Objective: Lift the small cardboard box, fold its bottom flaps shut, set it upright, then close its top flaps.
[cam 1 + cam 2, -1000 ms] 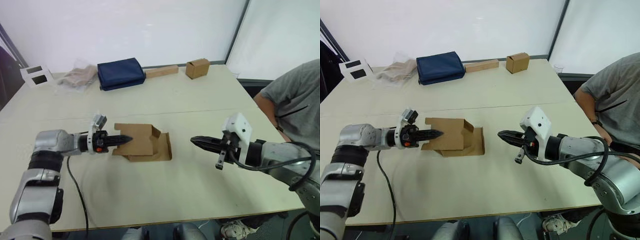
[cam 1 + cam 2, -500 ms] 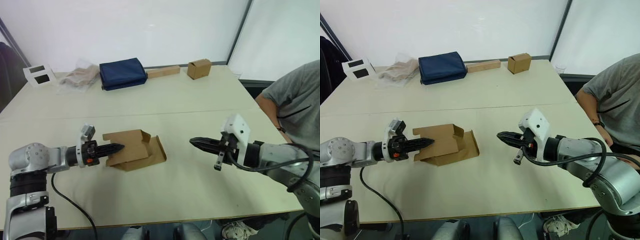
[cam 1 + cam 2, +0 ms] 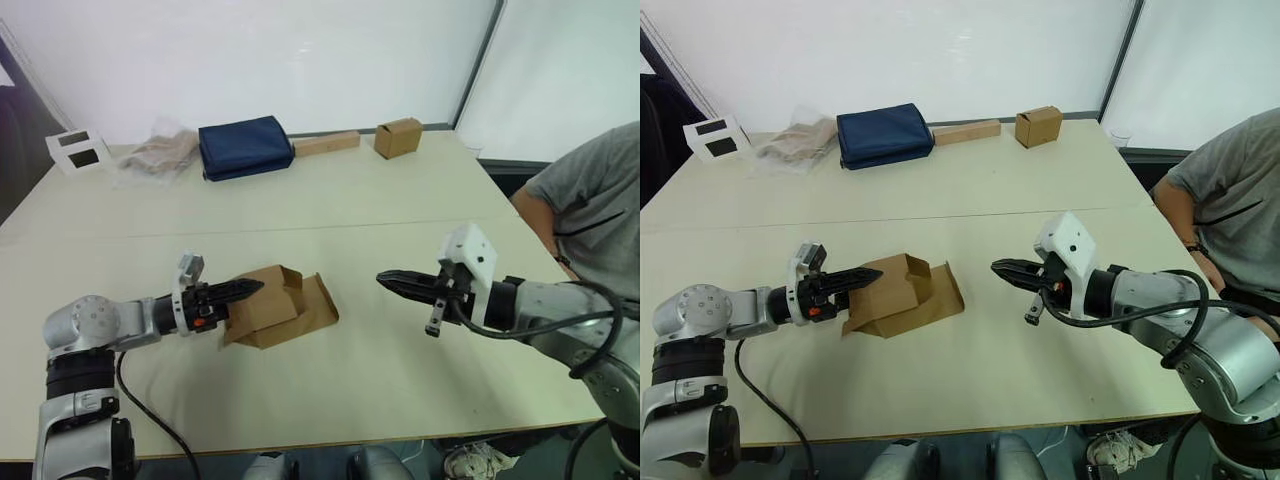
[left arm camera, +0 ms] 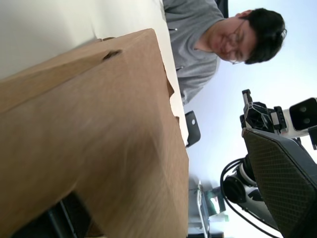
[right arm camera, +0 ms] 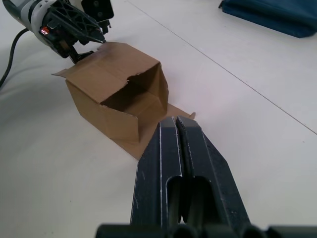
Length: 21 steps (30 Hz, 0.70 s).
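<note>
The small plain brown corrugated cardboard box (image 3: 890,295) lies tipped on its side near the middle of the pale matte table (image 3: 970,370), open end facing the right claw (image 3: 1002,268), one flap flat on the table. The left claw (image 3: 868,274) is open at the box's far end; its fingertips are partly hidden. The right claw, fingers pressed together and empty, hovers well apart.

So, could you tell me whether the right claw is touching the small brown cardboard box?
Apart. In the left eye view bare table separates the right claw from the small brown cardboard box.
</note>
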Tool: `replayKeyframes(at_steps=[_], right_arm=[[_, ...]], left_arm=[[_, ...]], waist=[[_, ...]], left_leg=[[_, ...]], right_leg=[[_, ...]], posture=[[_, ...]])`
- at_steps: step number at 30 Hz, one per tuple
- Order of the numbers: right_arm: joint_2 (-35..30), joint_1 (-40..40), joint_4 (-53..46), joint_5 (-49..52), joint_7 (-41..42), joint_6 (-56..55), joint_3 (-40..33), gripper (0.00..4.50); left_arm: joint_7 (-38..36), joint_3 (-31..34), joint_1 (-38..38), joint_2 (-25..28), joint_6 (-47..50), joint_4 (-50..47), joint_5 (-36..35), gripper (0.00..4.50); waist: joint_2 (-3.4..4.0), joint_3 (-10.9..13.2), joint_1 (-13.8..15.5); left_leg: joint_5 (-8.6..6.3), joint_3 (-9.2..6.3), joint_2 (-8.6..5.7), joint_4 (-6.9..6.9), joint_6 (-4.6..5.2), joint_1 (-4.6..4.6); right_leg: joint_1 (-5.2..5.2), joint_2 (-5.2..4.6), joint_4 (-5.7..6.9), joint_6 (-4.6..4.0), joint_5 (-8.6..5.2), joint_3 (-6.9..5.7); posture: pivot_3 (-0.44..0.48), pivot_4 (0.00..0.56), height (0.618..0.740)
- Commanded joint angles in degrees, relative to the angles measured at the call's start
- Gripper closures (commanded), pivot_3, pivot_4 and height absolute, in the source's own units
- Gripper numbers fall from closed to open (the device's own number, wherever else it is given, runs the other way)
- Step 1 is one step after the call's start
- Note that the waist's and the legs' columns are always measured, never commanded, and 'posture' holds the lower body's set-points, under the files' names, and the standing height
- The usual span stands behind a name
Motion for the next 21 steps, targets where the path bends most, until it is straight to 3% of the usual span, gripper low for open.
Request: replayKeyframes(at_steps=[1,4,7,16,21], right_arm=[[0.31,-0.49,-1.52,0.0,-0.05,-0.97,-0.45,4.5],[0.45,-0.23,-1.64,-0.08,-0.09,-0.95,-0.58,4.5],[0.45,-0.33,-1.49,-0.2,0.08,-1.03,-0.44,4.5],[1.28,-1.51,-0.13,-0.61,0.6,-1.71,0.07,4.5],[4.8,-4.18,2.17,-0.99,-2.05,-2.42,0.19,4.5]], left_arm=[[-0.46,-0.06,-0.18,0.38,-0.37,-1.33,-2.04,0.02],[-0.6,-0.28,0.6,0.81,-0.28,-1.99,-2.63,0.02],[-0.8,-0.26,1.46,1.4,0.25,-3.16,-3.4,0.76],[0.83,2.24,1.7,2.64,1.02,-5.06,-5.93,4.32],[1.58,2.87,0.02,2.53,-0.08,-8.85,-8.2,4.42]], waist=[[0.0,0.0,0.03],[0.0,0.0,0.06],[0.0,0.0,0.06],[0.0,0.0,0.06],[0.0,0.0,0.06]], left_leg=[[0.0,0.0,0.0,0.0,0.0,0.0],[0.0,0.0,0.0,0.0,0.0,0.0],[0.0,0.0,0.0,0.0,0.0,0.0],[0.0,0.0,0.0,0.0,0.0,0.0],[0.0,0.0,0.0,0.0,-0.01,0.0]], right_leg=[[0.0,0.0,0.0,0.0,0.0,0.0],[0.0,0.0,0.0,0.0,0.0,0.0],[0.0,0.0,0.0,0.0,0.0,0.0],[0.0,0.0,0.0,0.0,0.0,0.0],[0.0,0.0,0.0,0.0,0.0,0.0]], posture=[[0.0,0.15,0.74],[0.0,0.15,0.74],[0.0,0.15,0.74],[0.0,0.15,0.74],[0.0,0.15,0.74]])
